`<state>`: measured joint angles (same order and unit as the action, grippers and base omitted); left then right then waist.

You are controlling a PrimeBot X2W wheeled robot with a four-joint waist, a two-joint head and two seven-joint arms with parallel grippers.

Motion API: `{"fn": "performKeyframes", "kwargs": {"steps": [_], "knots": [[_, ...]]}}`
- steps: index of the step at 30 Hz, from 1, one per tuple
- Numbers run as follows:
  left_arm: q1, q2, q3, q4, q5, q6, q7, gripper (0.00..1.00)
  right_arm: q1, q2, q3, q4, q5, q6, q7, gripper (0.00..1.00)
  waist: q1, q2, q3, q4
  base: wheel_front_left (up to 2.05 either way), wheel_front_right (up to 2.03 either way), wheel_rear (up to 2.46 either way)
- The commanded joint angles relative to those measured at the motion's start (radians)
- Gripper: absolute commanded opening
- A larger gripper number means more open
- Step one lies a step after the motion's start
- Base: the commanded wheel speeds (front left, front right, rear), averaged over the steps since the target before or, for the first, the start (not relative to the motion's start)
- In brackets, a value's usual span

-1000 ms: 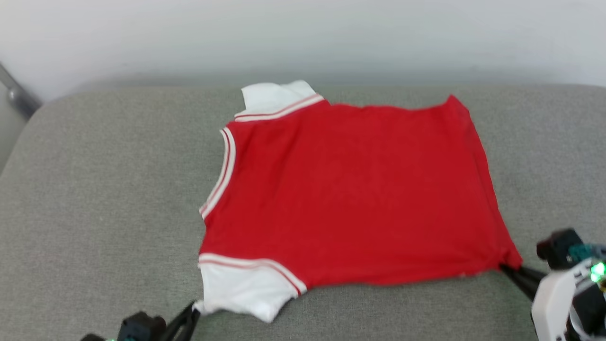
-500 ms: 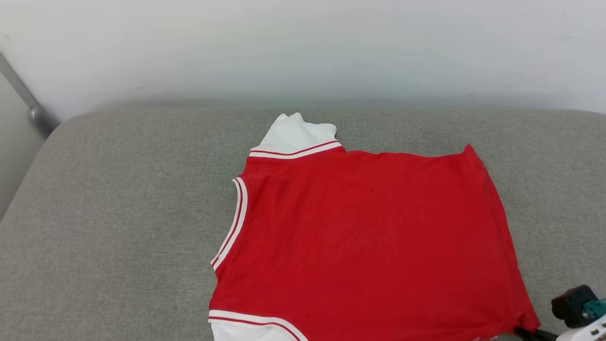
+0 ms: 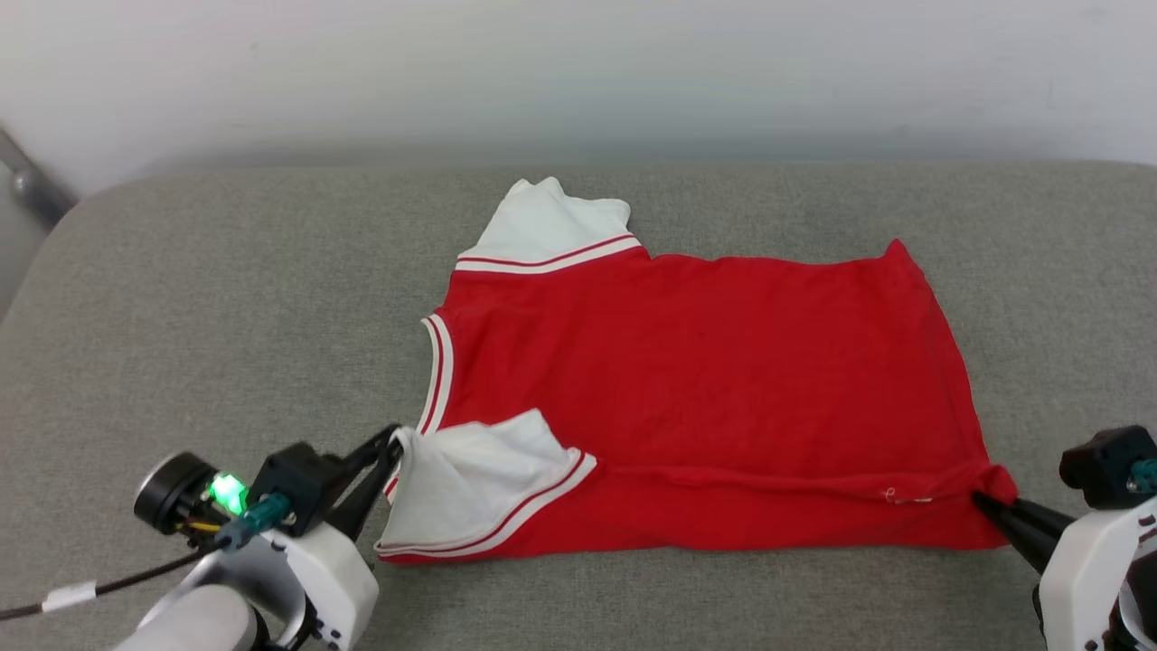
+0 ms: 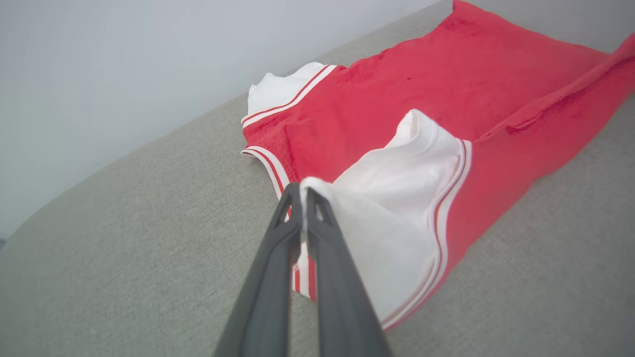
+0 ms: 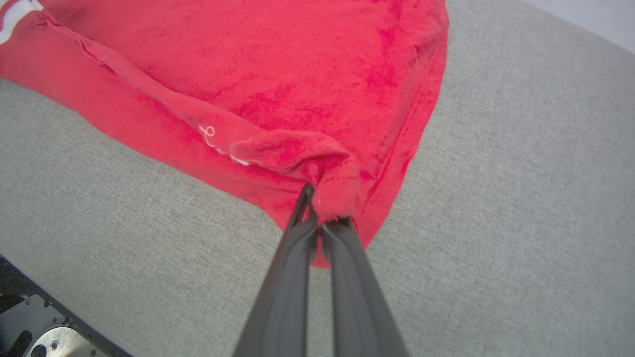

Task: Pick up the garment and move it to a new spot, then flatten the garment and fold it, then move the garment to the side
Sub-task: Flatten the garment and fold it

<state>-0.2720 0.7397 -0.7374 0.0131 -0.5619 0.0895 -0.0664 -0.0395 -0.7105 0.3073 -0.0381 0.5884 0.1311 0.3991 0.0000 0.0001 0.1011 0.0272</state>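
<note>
The garment (image 3: 705,389) is lying spread across the middle of the grey cushion (image 3: 226,316), a plain red face turned upward, its collar end pointing toward the cushion's left side and its hem toward the cushion's right side. The left gripper (image 3: 396,441) is reaching in over the cushion's front left part. Its two dark fingers are pressed together on the cuff of the near white sleeve (image 3: 470,493), which is lying folded over onto the red body with its striped trim showing. The right gripper (image 3: 983,499) is sitting low over the cushion's front right part, its fingers pinching the near hem corner (image 5: 342,198), where the red cloth is bunching into a small knot at the tips. Between the two grips the garment's near edge is rolling over on itself in a long fold running along the cushion's front, with a bit of white stitching (image 5: 213,136) showing on it. The far white sleeve (image 3: 551,226) is resting flat, pointing toward the cushion's back edge, where the pale wall (image 3: 578,72) is rising.
</note>
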Motion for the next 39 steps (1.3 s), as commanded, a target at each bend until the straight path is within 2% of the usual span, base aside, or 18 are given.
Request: {"fn": "performKeyframes", "kwargs": {"steps": [1, 9, 19, 27, 28, 29, 30, 31, 32, 36, 39], "knots": [[-0.039, -0.009, -0.001, 0.02, 0.01, -0.015, 0.005, 0.0, -0.026, 0.008, -0.002, -0.005, -0.001, -0.001, 0.007, 0.0, 0.0, -0.0001, 0.024, -0.015, 0.0, 0.0, 0.0], [-0.221, -0.059, -0.01, 0.178, 0.035, -0.106, 0.006, 0.0, -0.168, 0.019, 0.048, 0.035, -0.011, -0.001, 0.053, 0.0, 0.0, -0.0001, 0.119, -0.047, 0.0, 0.0, 0.0], [-0.361, -0.118, -0.033, 0.396, 0.049, -0.177, -0.028, 0.0, -0.347, 0.046, 0.146, 0.177, -0.051, -0.001, 0.089, 0.0, 0.0, -0.0001, 0.234, -0.054, 0.0, 0.0, 0.0], [-0.393, -0.169, -0.085, 0.533, 0.043, -0.204, -0.071, 0.0, -0.383, 0.079, 0.216, 0.293, -0.027, -0.001, 0.049, 0.0, 0.0, -0.0001, 0.23, -0.047, 0.0, 0.0, 0.0], [-0.394, -0.174, -0.09, 0.544, 0.041, -0.207, -0.078, 0.0, -0.382, 0.081, 0.218, 0.298, -0.024, -0.001, 0.038, 0.2, 0.0, -0.0001, 0.222, -0.046, 0.0, 0.0, 0.0], [-0.394, -0.176, -0.094, 0.554, 0.039, -0.209, -0.082, 0.0, -0.38, 0.081, 0.216, 0.301, -0.02, -0.001, 0.024, 0.84, 0.0, -0.0001, 0.211, -0.044, 0.0, 0.0, 0.0], [-0.393, -0.179, -0.098, 0.56, 0.038, -0.21, -0.088, 0.24, -0.377, 0.08, 0.208, 0.303, -0.018, -0.001, 0.007, 1.0, 0.0, -0.0001, 0.201, -0.043, 0.0, 0.0, 0.0], [-0.396, -0.178, -0.1, 0.564, 0.039, -0.21, -0.095, 0.87, -0.373, 0.078, 0.199, 0.301, -0.02, -0.001, -0.011, 1.0, 0.0, -0.0001, 0.189, -0.04, 0.0, 0.0, 0.0], [-0.401, -0.176, -0.096, 0.572, 0.035, -0.21, -0.103, 1.0, -0.366, 0.072, 0.19, 0.299, -0.023, -0.001, -0.028, 1.0, 0.0, -0.0001, 0.178, -0.037, 0.0, 0.0, 0.0], [-0.417, -0.167, -0.076, 0.561, 0.011, -0.21, -0.1, 1.0, -0.32, 0.053, 0.147, 0.273, -0.024, -0.001, -0.078, 1.0, 0.0, -0.0001, 0.13, -0.026, 0.0, 0.0, 0.0], [-0.426, -0.15, -0.071, 0.515, -0.017, -0.211, -0.034, 1.0, -0.276, 0.048, 0.106, 0.243, -0.026, -0.001, -0.095, 1.0, 0.0, -0.0001, 0.1, -0.022, 0.0, 0.0, 0.0]]}}
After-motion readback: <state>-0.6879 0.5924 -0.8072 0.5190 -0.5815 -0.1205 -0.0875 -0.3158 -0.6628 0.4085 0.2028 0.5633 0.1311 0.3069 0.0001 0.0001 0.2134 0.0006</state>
